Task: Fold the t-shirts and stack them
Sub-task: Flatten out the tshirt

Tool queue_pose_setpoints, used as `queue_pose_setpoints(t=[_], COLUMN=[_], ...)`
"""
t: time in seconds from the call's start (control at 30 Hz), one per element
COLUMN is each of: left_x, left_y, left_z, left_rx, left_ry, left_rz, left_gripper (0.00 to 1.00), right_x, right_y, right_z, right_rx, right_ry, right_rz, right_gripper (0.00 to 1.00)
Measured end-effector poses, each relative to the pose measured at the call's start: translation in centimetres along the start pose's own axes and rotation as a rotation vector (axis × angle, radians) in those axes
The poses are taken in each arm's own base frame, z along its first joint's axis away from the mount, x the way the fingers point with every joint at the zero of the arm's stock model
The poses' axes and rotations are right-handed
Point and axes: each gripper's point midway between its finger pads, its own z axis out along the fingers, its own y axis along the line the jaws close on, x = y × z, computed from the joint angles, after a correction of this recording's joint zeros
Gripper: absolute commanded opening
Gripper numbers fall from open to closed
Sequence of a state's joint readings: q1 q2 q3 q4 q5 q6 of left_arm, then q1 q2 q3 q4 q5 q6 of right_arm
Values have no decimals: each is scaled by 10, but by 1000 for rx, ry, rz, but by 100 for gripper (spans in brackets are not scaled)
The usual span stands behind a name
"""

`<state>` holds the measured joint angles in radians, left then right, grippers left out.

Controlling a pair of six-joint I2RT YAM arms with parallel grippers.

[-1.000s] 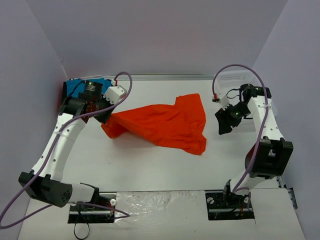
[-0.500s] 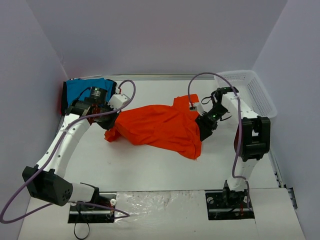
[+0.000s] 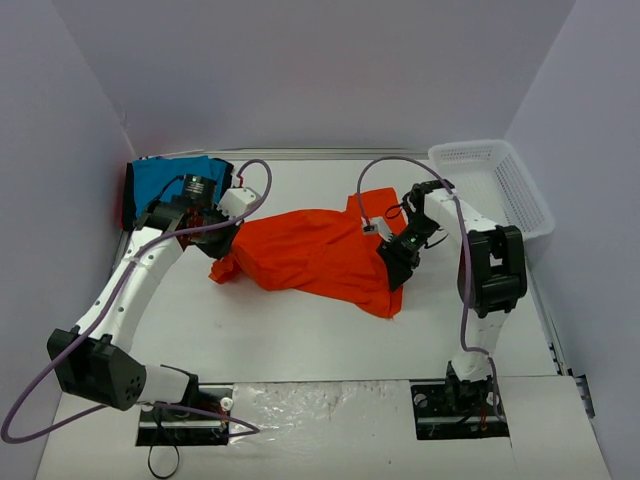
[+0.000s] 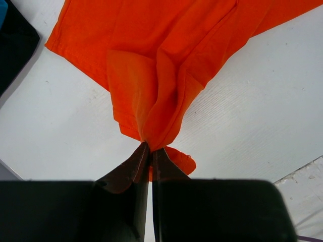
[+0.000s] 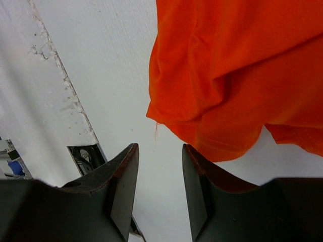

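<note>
White surface [image 3: 300, 340] carried the orange-red t-shirt [image 3: 320, 255], rumpled at its middle.
A turquoise t-shirt [image 3: 165, 178] lay folded far left; the left tool [image 4: 150, 151] pinched the orange cloth's left end; the right tool [image 5: 159, 156] hung partly open over its right edge.

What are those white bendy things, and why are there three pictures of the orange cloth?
They are two robot arms bolted to a white table. The big picture comes from a camera above; the other two come from small cameras on each wrist, showing the dark fingers close up. An orange-red t-shirt lies crumpled in the middle. The left gripper pinches one bunched end of it. The right gripper is open beside its other edge, holding nothing. A folded blue shirt sits far left on something black, and a white basket stands far right.
</note>
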<state>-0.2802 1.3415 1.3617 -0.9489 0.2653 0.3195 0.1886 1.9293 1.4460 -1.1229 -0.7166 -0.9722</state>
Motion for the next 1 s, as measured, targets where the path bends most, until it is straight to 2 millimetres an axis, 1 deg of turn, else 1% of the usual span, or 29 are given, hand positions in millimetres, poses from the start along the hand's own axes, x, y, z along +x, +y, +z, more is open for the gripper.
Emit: queue_pose_setpoints(t=[0.23,0.3,0.4,0.53,0.73,1.0], left_x=[-1,1,4,6,6,7], left_y=[1,0,0,-1,0,-1], left_z=[2,4,6,8,10,13], left_rx=[-3,-1,-1,0,-1,5], left_ry=[-8,-1,8,11,7,14], left_rz=[-7,-9,-11,-12,-11,-13], left_gripper=[2,2,2,2,2,2], right_x=[-4,-3,-1,-7,-17,-21], right_y=[8,6,-1,-9,-17,-24], right_z=[29,38,45,46,38,32], right_rx=[-73,-90,-102,-90,-48,-9], right_ry=[68,84,95,89,73,79], right_rz=[-21,-13,5,9,-9,-7], right_gripper=[36,37,38,38,38,37])
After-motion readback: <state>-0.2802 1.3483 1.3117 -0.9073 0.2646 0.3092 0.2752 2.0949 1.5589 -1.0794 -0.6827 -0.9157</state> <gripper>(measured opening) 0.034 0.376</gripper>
